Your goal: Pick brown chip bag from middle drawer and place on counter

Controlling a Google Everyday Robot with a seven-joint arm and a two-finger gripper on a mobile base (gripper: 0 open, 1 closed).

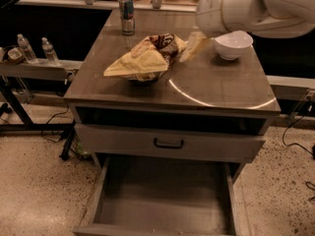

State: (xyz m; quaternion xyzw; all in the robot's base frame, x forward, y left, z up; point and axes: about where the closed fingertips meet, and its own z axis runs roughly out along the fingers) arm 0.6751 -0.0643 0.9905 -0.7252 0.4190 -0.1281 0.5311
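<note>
The brown chip bag (pixel 143 59) lies on the counter (pixel 221 85), left of centre, tan back up with its dark brown front showing at the far end. My gripper (pixel 191 19) hovers above the counter just right of the bag and left of a white bowl. It is open and empty, and one tan finger (pixel 195 46) points down beside the bag's far end. The middle drawer (pixel 165 200) is pulled out below, and its grey floor is bare.
A white bowl (pixel 233 44) stands at the counter's back right. A drink can (pixel 127 14) stands at the back left. A closed drawer front with a dark handle (pixel 168 143) sits above the open drawer. Water bottles (pixel 24 48) stand on a low shelf at left.
</note>
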